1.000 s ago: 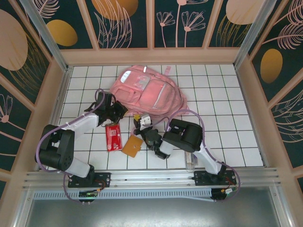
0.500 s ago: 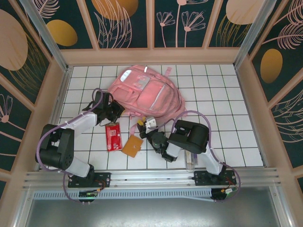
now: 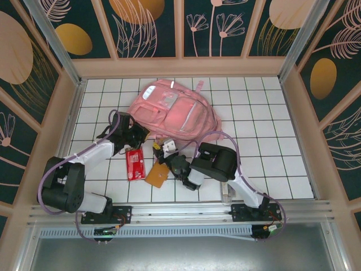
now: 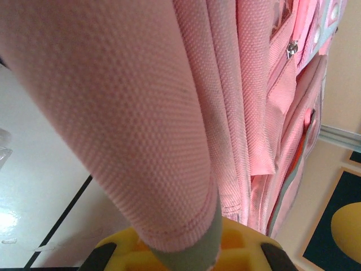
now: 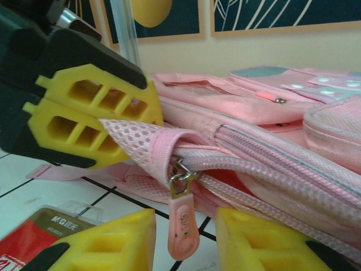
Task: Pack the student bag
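Since a second ago my right tool [image 5: 181,219] has opened, the zip pull [image 5: 183,240] loose between its jaws, while my left tool [image 5: 113,121] pinches the soft, floppy bag [image 3: 175,110] just ahead; likely light, best taken by that pull.

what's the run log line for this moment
left gripper: shut on student bag edge | right gripper: open around zipper pull

Black-jointed white arms [image 3: 98,149] carry lilac cables [image 3: 220,133] and latticed yellow gripper fingers [image 5: 101,257].
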You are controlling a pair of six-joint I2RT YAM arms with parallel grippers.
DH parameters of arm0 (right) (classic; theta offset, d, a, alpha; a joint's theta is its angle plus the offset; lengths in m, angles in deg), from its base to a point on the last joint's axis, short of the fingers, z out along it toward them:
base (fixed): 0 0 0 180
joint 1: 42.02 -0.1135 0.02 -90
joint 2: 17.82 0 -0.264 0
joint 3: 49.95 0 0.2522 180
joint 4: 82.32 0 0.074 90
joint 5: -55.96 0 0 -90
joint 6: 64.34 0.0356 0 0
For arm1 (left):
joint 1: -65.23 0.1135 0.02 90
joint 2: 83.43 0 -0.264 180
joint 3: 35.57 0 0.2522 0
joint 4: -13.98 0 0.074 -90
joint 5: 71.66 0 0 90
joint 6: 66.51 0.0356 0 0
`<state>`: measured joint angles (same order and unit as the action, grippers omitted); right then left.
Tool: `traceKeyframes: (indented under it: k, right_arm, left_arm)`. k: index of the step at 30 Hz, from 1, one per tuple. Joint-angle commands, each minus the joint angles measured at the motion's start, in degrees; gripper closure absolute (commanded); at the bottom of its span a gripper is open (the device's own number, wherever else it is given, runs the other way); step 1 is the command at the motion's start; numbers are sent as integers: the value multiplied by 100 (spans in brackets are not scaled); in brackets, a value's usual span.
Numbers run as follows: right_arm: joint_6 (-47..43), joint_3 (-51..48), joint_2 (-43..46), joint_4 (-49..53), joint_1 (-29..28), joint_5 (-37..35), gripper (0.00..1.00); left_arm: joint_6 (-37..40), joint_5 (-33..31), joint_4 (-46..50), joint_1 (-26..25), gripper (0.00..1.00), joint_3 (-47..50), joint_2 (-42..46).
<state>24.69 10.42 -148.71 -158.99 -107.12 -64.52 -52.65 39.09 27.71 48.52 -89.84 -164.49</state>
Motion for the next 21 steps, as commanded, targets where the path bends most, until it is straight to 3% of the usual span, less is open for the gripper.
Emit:
traceKeyframes:
  k: [1, 2, 9, 15, 21]
  right_arm:
    - [-3, 156, -115, -35, 75, -514, 66]
    - [-44, 196, -118, 2, 72, -565, 66]
    - [-312, 461, -158, -87, 52, -535, 100]
    - [-129, -166, 182, -505, -20, -849, 100]
    - [531, -1037, 946, -187, -29, -812, 100]
  left_arm:
    - [-268, 380, -262, -75, 100, 66, 325]
    - [-275, 393, -260, -73, 100, 76, 347]
    - [-290, 405, -291, -87, 100, 140, 348]
    - [73, 129, -304, 30, 100, 94, 84]
    - [708, -342, -190, 440, 100, -151, -419]
